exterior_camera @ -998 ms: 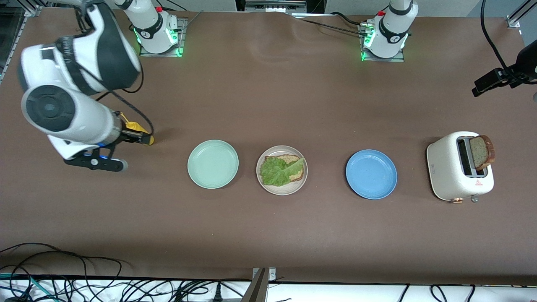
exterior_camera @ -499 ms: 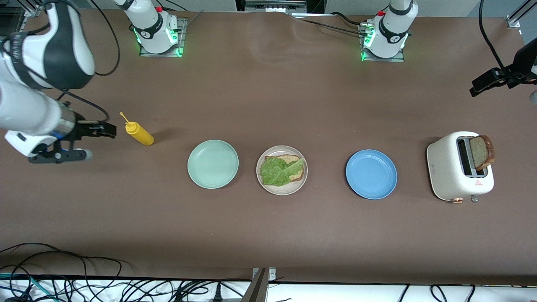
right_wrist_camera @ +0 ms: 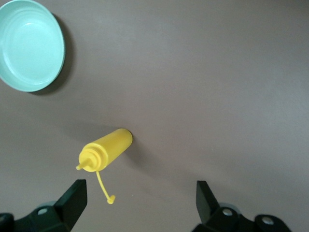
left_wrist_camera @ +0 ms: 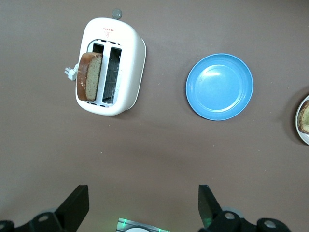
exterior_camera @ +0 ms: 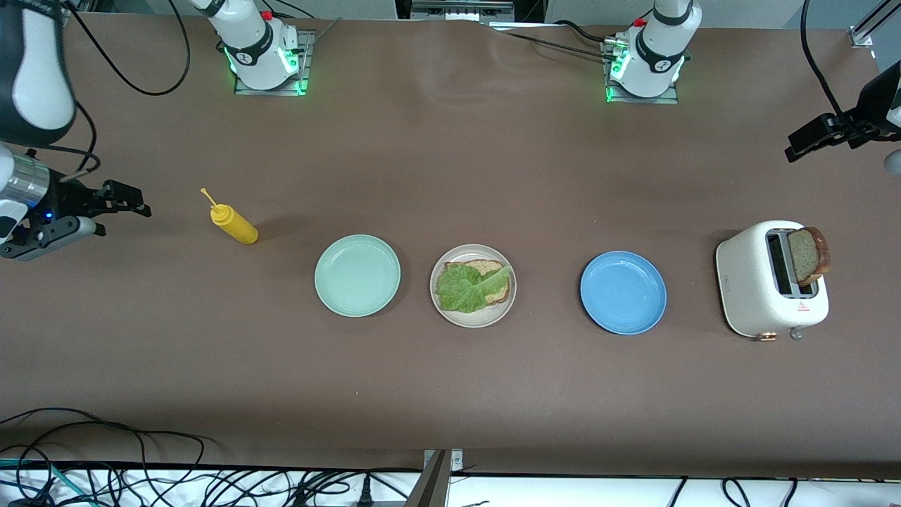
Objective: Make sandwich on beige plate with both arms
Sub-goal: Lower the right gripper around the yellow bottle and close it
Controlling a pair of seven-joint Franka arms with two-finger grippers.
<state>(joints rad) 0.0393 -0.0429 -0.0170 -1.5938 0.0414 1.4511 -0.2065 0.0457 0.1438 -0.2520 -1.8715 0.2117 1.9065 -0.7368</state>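
The beige plate [exterior_camera: 493,318] sits mid-table between two other plates. On it lies one brown bread slice [exterior_camera: 487,268] with a green lettuce leaf [exterior_camera: 459,290] draped over it. A second bread slice [exterior_camera: 808,255] [left_wrist_camera: 89,76] stands in a slot of the white toaster [exterior_camera: 764,282] [left_wrist_camera: 120,67]. My right gripper [exterior_camera: 130,199] [right_wrist_camera: 140,200] hangs open and empty over the table at the right arm's end, beside a yellow bottle. My left gripper [exterior_camera: 795,149] [left_wrist_camera: 143,203] is open and empty, high over the left arm's end by the toaster.
A yellow squeeze bottle [exterior_camera: 234,222] [right_wrist_camera: 107,149] lies at the right arm's end. A mint-green plate [exterior_camera: 357,274] [right_wrist_camera: 30,44] and a blue plate [exterior_camera: 623,292] [left_wrist_camera: 219,86] flank the beige one, both bare. Cables run along the table's near edge.
The right arm has swung away from over the yellow bottle toward its end of the table, uncovering the bottle. The left gripper has barely shifted. The plates and bread have not moved.
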